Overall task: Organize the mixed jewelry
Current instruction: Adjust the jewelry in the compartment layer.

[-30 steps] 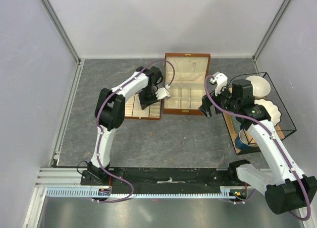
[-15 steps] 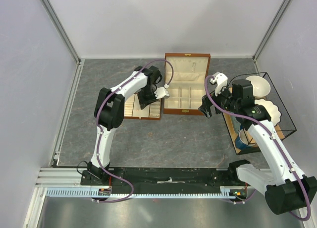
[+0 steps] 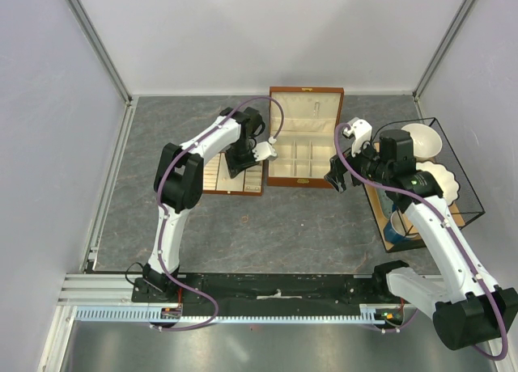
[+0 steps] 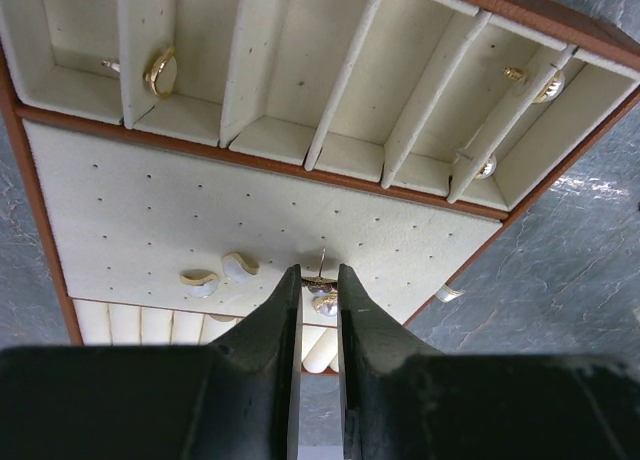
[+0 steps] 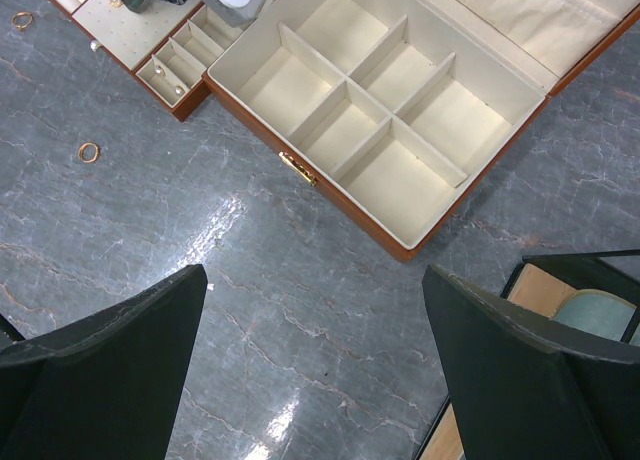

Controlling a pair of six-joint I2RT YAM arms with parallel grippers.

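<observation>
Silvery earring (image 4: pixel 322 290) seems pinched in the left tool (image 4: pixel 319 273), unmoved above the cream tray (image 4: pixel 150 200), so placing waits; right tool (image 5: pixel 314 272) stands open.

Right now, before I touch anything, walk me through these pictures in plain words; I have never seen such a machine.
Two robot arms are bolted at the table's near edge. One picture looks down from above; the other two come from a camera on each wrist, so the dark prongs are that arm's own fingers. On the grey table lie an open wooden box with empty compartments, a flat cream tray holding small jewelry, a loose gold ring and a wire basket of bowls. The left gripper is over the tray, fingers nearly closed, apparently pinching a tiny silvery stud. The right gripper hangs wide open near the box, holding nothing.
</observation>
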